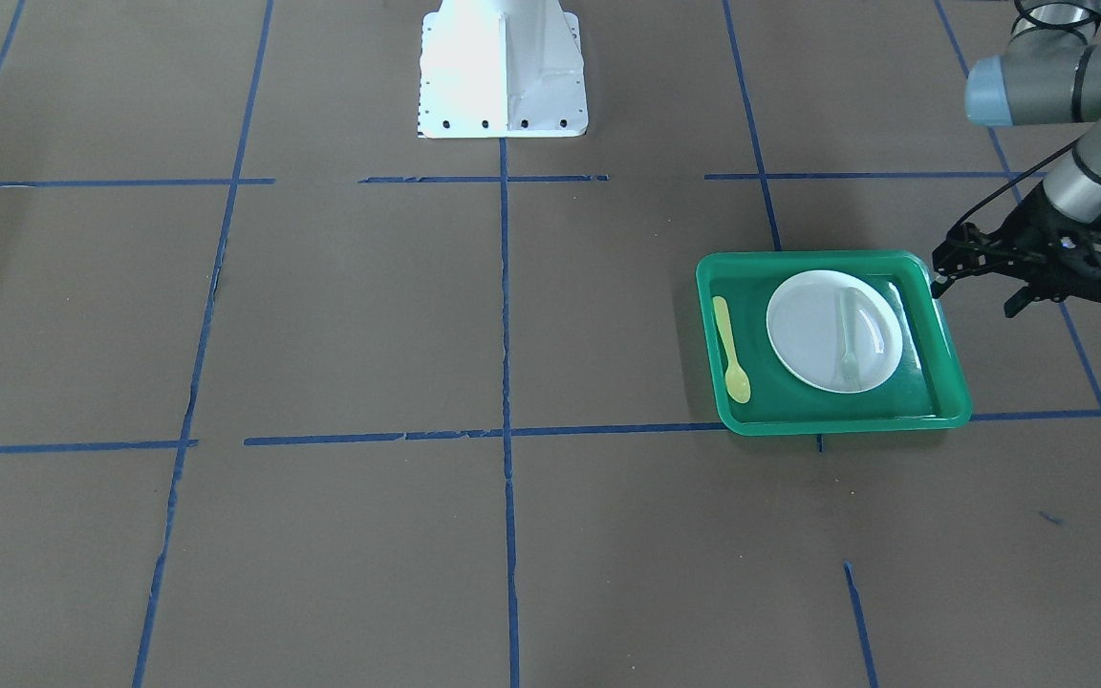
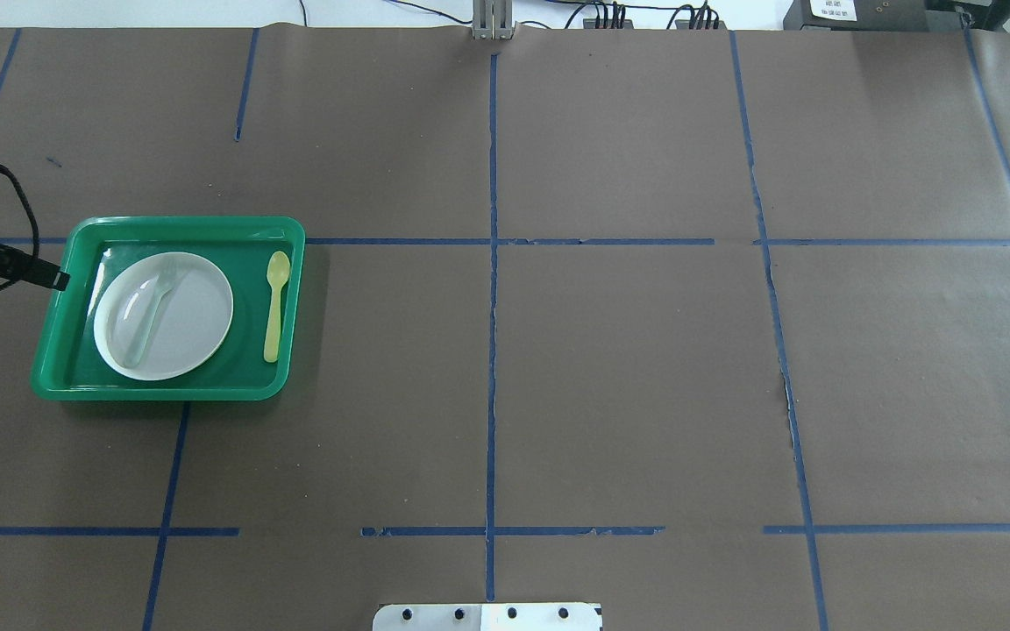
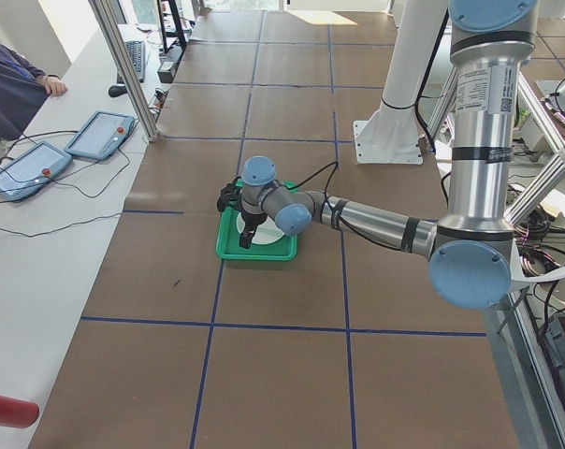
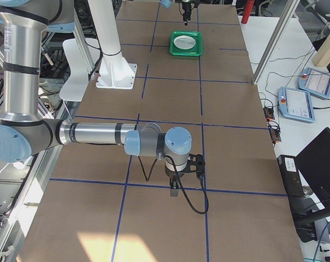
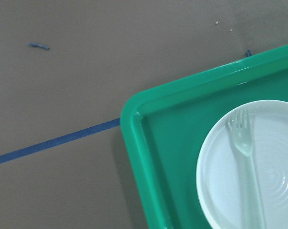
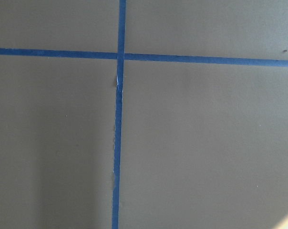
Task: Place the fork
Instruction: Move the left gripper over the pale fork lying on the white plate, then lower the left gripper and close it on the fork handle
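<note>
Where 1 plate [image 2: 196,317] sits, 1 fork [image 2: 152,311] rests.

**Tray and its load, just inboard of the left jaws**

The left gripper [image 1: 976,294] hangs at the left end of the table [image 1: 321,315]. The tray [image 1: 837,420] lies just beside its jaws, on the side toward the table's middle — one fingertip [image 2: 53,279] is at the tray's rim, contact not discernible. In the tray, the plate [image 1: 804,325] takes the half closer to the jaws. The fork [image 1: 850,334] lies on the plate, tines pointing away from the robot. Beyond the plate, farthest from the jaws, the spoon [image 1: 730,349] lies on the tray floor beside the plate without touching it. The right gripper [image 4: 175,191] is well apart at the opposite end, over crossing tape lines [image 6: 118,55].
</note>
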You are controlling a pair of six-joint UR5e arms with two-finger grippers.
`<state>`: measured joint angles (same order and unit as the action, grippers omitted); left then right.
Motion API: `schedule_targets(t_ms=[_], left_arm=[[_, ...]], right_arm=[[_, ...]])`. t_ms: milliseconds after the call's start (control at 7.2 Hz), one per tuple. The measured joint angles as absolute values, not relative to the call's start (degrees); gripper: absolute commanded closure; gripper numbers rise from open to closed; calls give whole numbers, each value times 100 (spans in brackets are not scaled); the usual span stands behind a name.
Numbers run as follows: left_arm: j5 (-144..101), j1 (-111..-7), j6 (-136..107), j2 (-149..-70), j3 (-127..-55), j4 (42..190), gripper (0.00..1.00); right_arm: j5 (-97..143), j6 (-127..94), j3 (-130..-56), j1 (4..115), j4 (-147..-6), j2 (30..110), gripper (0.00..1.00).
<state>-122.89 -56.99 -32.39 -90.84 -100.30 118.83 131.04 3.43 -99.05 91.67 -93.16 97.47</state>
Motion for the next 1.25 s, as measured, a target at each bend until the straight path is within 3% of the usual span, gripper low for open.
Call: schedule_targets(t_ms=[278,417,694,1250], left_arm=[[-11853,-5129,-3838,-9343,-9891,12034,3],[-11780,-4943,-4049,-9505,-9721,12134,15],[-11768,-4774,-4289,-9657,-9486,12200,25],[-11803,-4698,-4474,-9677,-9329,12213,35]], right_arm=[[13105,343,-9905,9167,-9317,9747,0],[13104,343,-9905,9167,-9317,9747,0],[13104,343,-9905,9167,-9316,9747,0],[13105,343,-9905,9167,-9316,9747,0]])
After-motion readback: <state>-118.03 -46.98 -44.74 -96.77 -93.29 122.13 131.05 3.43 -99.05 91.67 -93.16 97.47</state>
